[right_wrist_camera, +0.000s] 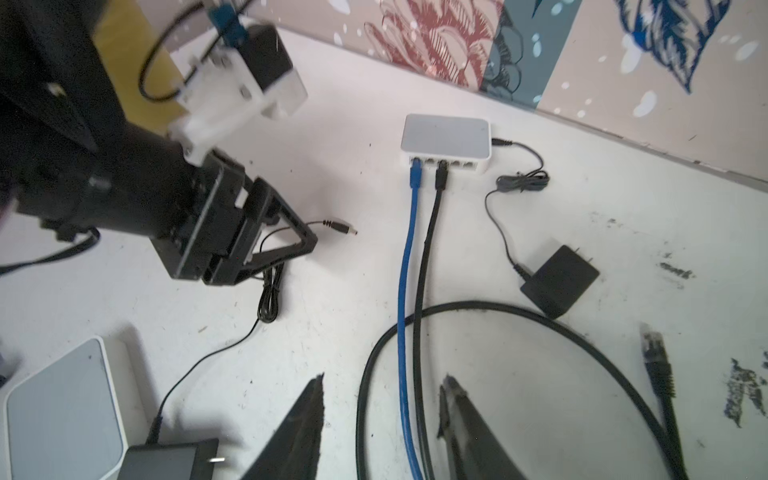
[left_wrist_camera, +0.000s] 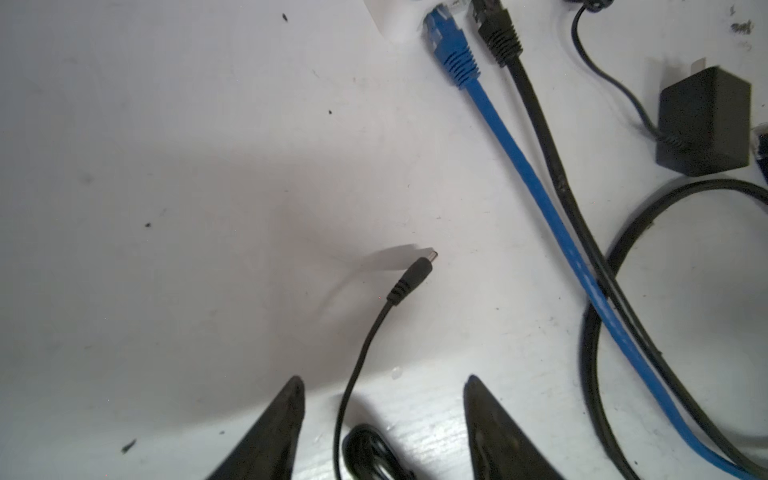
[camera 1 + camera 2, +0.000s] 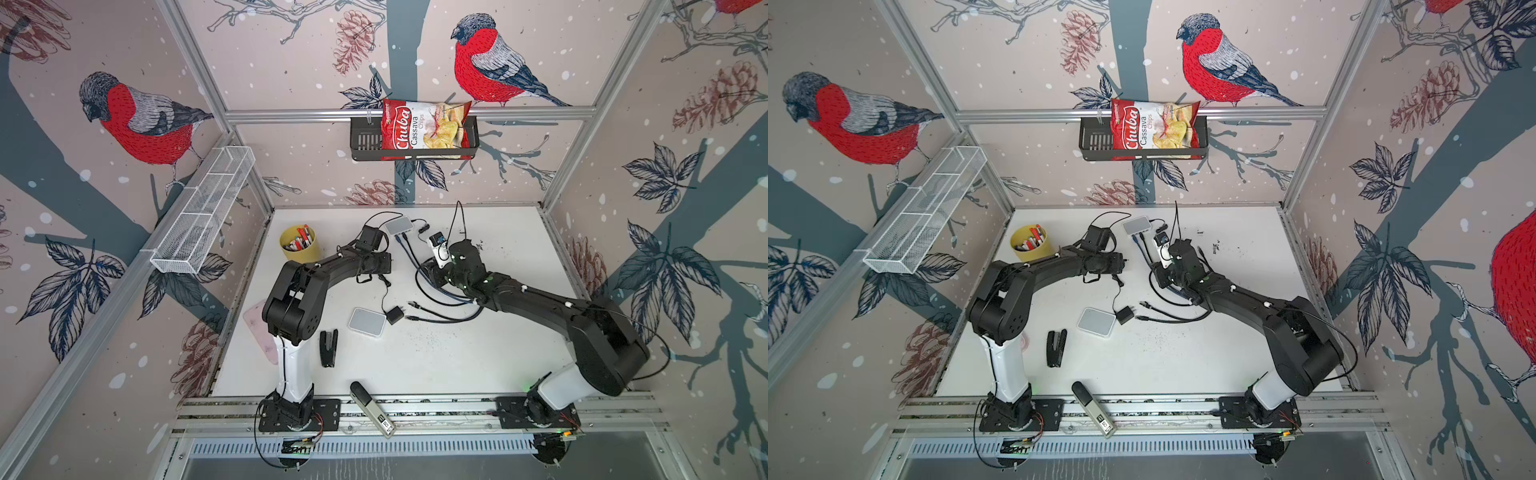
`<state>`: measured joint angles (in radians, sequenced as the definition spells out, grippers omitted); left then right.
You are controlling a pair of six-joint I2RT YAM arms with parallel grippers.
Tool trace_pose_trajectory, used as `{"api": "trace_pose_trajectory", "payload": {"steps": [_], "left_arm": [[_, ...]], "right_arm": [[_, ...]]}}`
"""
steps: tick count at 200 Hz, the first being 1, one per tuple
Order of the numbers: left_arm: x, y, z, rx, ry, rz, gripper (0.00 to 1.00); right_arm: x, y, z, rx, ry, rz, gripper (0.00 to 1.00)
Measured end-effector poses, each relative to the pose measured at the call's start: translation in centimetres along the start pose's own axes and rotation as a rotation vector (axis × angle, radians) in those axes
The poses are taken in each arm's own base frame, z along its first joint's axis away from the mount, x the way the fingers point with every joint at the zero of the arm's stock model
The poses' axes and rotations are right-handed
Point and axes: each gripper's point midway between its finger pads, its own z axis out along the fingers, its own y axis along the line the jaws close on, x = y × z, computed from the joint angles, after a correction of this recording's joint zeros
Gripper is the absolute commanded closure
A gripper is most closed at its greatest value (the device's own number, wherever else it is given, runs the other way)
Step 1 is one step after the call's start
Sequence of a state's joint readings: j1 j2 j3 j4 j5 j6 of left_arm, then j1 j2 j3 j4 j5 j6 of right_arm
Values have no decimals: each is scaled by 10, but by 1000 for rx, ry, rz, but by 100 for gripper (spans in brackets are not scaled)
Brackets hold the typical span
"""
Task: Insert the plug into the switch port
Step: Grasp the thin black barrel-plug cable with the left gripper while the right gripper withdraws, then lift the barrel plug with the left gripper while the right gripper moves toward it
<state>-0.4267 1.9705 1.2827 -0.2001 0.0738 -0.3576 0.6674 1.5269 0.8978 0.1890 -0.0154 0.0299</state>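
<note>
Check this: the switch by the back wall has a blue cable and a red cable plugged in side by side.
Wrong: the second cable is black, not red. The right wrist view shows the blue cable and black cable plugged side by side into the switch.

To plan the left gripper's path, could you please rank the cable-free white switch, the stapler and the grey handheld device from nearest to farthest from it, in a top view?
From the left gripper:
1. white switch, mid-table.
2. stapler, front left.
3. grey handheld device, across the front rail.
</note>
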Motion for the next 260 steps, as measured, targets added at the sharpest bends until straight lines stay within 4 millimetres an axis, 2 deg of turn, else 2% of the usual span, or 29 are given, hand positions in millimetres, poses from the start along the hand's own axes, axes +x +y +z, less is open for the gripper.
{"api": "trace_pose_trajectory", "payload": {"steps": [38, 49, 52, 53, 54, 56, 58, 106, 145, 172, 179, 220, 260], "left_arm": [[7, 4, 10, -14, 27, 18, 61], [8, 4, 10, -15, 29, 23, 66], [8, 4, 10, -14, 28, 24, 68], [8, 4, 10, -14, 28, 24, 68], [8, 4, 10, -14, 28, 25, 68], [8, 4, 10, -13, 27, 27, 69], [7, 4, 10, -13, 25, 28, 70], [15, -4, 2, 9, 9, 59, 87], [19, -13, -13, 48, -40, 83, 100], [19, -23, -26, 92, -85, 97, 100], [19, -26, -30, 103, -101, 102, 100], [12, -55, -57, 197, -222, 156, 100], [2, -79, -80, 305, -334, 197, 100]], "right_arm": [[-15, 0, -17, 6, -83, 20, 52], [-19, -2, -22, 17, -103, 22, 47], [-20, -3, -23, 21, -108, 23, 37], [-20, -3, -23, 22, -109, 23, 19], [-20, -3, -23, 23, -110, 23, 10], [-21, -4, -24, 27, -113, 23, 2], [-21, -4, -25, 30, -116, 24, 0], [-25, -18, -33, 107, -155, 36, 1], [-27, -37, -39, 153, -191, 158, 1], [-28, -50, -44, 139, -215, 253, 0], [-28, -51, -44, 129, -215, 276, 2], [-23, -36, -35, 40, -186, 328, 17], [-19, -11, -36, -57, -192, 325, 28]]}}
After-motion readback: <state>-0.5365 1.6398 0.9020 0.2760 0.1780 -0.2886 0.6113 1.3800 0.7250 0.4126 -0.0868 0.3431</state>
